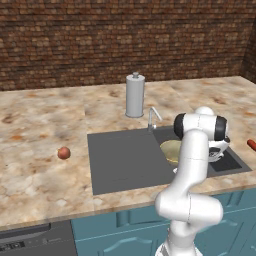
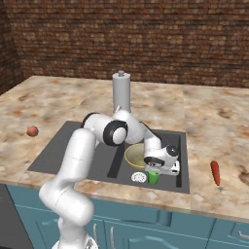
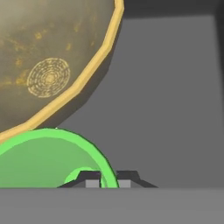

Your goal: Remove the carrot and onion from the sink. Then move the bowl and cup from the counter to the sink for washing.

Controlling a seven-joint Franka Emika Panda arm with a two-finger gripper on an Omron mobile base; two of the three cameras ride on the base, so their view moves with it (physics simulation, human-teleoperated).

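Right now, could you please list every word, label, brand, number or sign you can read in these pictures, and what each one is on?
No readable text in any view.
The dark appliance panel under the counter has small pale marks, too blurred to read.
The bowl bears a ring pattern inside, not lettering.
The grey canister, the green cup and the sink are unmarked.

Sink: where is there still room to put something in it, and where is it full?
The flat grey panel of the sink, left of the faucet, is bare. The deep basin is crowded: bowl, cup, drain and gripper pack together.
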